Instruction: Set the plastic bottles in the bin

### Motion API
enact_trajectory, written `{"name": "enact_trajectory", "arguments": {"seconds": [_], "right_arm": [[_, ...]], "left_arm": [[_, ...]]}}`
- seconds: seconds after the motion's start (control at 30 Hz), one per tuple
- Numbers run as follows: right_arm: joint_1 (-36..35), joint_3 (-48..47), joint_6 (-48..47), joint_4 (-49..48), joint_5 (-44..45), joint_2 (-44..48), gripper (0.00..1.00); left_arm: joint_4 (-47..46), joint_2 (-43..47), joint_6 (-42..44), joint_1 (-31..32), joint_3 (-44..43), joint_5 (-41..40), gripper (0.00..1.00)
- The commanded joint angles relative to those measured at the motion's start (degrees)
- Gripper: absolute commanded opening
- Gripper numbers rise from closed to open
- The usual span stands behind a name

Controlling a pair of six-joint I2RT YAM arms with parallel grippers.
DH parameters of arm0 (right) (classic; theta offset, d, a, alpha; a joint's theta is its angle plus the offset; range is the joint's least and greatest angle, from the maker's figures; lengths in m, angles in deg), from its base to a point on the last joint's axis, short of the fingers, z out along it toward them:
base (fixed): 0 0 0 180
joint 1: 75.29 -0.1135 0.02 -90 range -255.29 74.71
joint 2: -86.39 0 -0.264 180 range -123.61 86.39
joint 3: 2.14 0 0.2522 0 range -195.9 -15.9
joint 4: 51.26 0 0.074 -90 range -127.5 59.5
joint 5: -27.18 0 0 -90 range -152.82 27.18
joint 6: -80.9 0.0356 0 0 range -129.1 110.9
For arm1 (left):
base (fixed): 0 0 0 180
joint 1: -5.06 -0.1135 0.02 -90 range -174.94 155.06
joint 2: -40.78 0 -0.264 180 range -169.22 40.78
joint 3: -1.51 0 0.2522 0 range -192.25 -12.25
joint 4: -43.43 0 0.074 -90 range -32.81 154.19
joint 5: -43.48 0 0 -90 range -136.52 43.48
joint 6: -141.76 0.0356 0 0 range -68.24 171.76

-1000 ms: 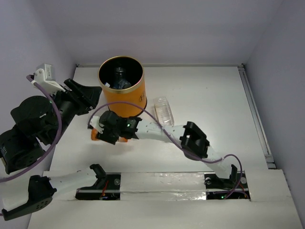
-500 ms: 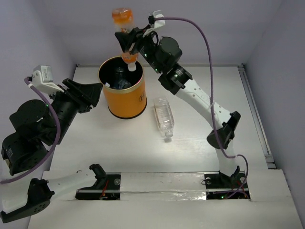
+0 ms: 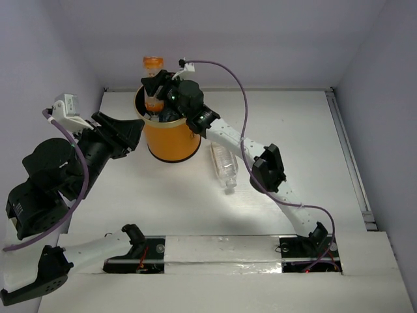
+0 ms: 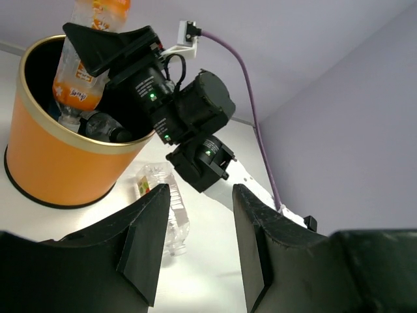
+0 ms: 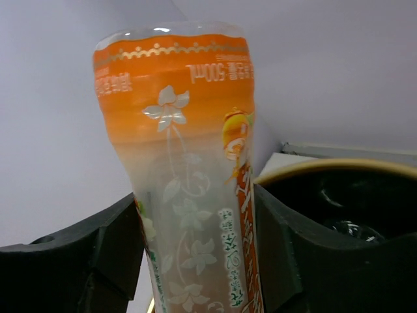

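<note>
While the right end effector (image 3: 158,89) is opening to release the orange bottle (image 3: 154,66), that bottle hangs nearly upright, cap down, neck inside the bin (image 3: 171,145) mouth at the far-left rim; drop path looks straight down. Left end effector (image 3: 133,127), fingers apart & empty, sits just left of the bin. One clear bottle (image 3: 223,163) lies on the table (image 3: 293,130) right of the bin, long axis near-to-far; right arm's closer, imo.
</note>
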Motion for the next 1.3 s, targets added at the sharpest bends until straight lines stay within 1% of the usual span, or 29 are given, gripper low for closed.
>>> {"name": "enact_trajectory", "arguments": {"seconds": [0.0, 0.13, 0.2, 0.23, 0.33, 0.37, 0.4, 0.5, 0.53, 0.6, 0.63, 0.67, 0.7, 0.73, 0.77, 0.8, 0.83, 0.87, 0.9, 0.93, 0.97, 1.0, 1.07, 1.1, 1.13, 1.17, 1.2, 1.23, 1.27], "right_arm": [[-0.6, 4.3, 0.4, -6.9, 1.5, 7.3, 0.69], [-0.6, 8.6, -2.3, -7.4, 0.6, 9.6, 0.71], [-0.6, 9.1, -4.7, -6.0, -0.6, 10.6, 0.78], [-1.1, 10.8, -5.4, -5.9, -1.0, 11.3, 0.84], [-1.7, 15.0, -6.4, -7.2, -1.4, 14.7, 0.91], [-1.7, 17.0, -6.7, -7.4, -1.4, 15.5, 0.95], [-2.3, 17.4, -7.4, -6.9, -1.4, 16.8, 0.97], [-2.3, 18.8, -8.8, -5.6, -1.2, 18.8, 0.97], [-2.3, 20.1, -8.8, -5.9, -1.1, 21.0, 0.96], [-2.3, 25.0, -9.4, -7.5, -0.2, 23.8, 0.93], [-2.3, 27.1, -9.6, -8.1, 0.0, 27.2, 0.92], [-2.3, 29.3, -9.8, -8.8, 0.2, 29.2, 0.84], [-2.3, 31.7, -10.4, -10.0, 0.5, 31.3, 0.73], [-2.3, 37.3, -10.6, -10.4, 0.9, 33.7, 0.6], [-1.7, 40.6, -10.6, -10.8, 1.1, 38.9, 0.34], [-1.1, 44.4, -10.3, -12.0, 1.7, 41.9, 0.22], [-1.1, 52.2, -10.0, -12.3, 2.2, 45.1, 0.14], [-0.2, 56.4, -9.8, -12.3, 2.8, 51.5, 0.03], [0.6, 60.3, -8.6, -11.1, 3.1, 55.0, 0.0], [2.5, 64.2, -7.8, -9.9, 3.1, 58.3, 0.0], [3.5, 71.6, -7.0, -8.3, 2.9, 61.7, 0.0], [4.5, 75.2, -5.7, -5.1, 2.9, 68.5, 0.0], [6.8, 82.0, -4.7, -1.3, 3.1, 75.0, 0.0], [7.5, 87.7, -3.8, 3.3, 3.5, 78.2, 0.0], [8.0, 90.2, -3.0, 5.7, 5.0, 84.1, 0.0], [8.9, 92.5, -2.0, 8.3, 6.0, 86.9, 0.0], [9.5, 96.3, 0.3, 13.3, 7.0, 89.6, 0.0], [10.2, 97.9, 1.9, 16.7, 8.9, 94.3, 0.0], [11.9, 99.1, 4.0, 20.1, 9.8, 96.2, 0.0]], "left_arm": [[-1.2, 0.0, 0.6, -0.2, 0.6, -0.3, 0.4], [-2.5, 0.0, 1.5, -0.2, 1.3, 0.0, 0.4], [-3.0, 0.0, 1.6, -0.2, 1.7, 0.3, 0.4], [-3.1, 0.1, 1.5, -0.2, 2.2, 0.5, 0.4], [-3.6, 0.8, 1.4, -0.2, 2.9, 0.2, 0.4], [-3.6, 0.9, 1.4, -0.2, 2.9, 0.1, 0.4], [-3.7, 0.9, 1.6, -0.2, 2.9, -0.1, 0.4], [-4.0, 0.4, 1.8, -0.2, 2.5, 0.2, 0.4], [-4.1, 0.2, 1.8, -0.2, 2.6, 0.5, 0.4], [-4.9, 0.0, 1.8, -0.2, 3.1, 1.4, 0.4], [-5.1, -0.2, 1.8, -0.2, 4.0, 2.0, 0.39], [-5.5, -0.8, 1.8, -0.2, 4.7, 2.6, 0.39], [-6.0, -1.2, 1.8, -0.2, 5.3, 4.3, 0.37], [-6.3, -1.8, 2.3, -0.2, 6.6, 5.4, 0.35], [-6.5, -3.4, 2.4, -0.2, 7.4, 6.5, 0.29], [-7.0, -4.3, 2.4, -0.2, 7.9, 9.0, 0.25], [-7.4, -5.4, 2.5, -0.2, 9.0, 10.2, 0.2], [-7.8, -7.4, 2.4, -0.2, 9.6, 11.3, 0.11], [-8.9, -8.5, 2.4, -0.2, 10.3, 13.4, 0.06], [-9.6, -9.4, 2.2, -0.2, 11.8, 14.3, 0.0], [-10.3, -11.4, 1.9, -0.2, 12.7, 15.0, 0.0], [-11.8, -12.4, 1.8, -0.2, 13.5, 16.4, 0.0], [-13.2, -16.0, 1.4, 0.3, 15.3, 18.1, 0.0], [-14.1, -17.6, 0.8, 0.3, 15.4, 19.1, 0.0], [-14.5, -19.1, 0.5, 0.3, 15.2, 20.7, 0.0], [-15.1, -22.2, 0.3, 0.9, 14.9, 21.2, 0.0], [-16.0, -23.7, -0.3, 1.6, 14.7, 21.3, 0.0], [-16.3, -25.3, -0.3, 1.6, 13.8, 21.0, 0.0], [-16.4, -28.7, -0.5, 2.1, 13.3, 20.5, 0.0]]}}
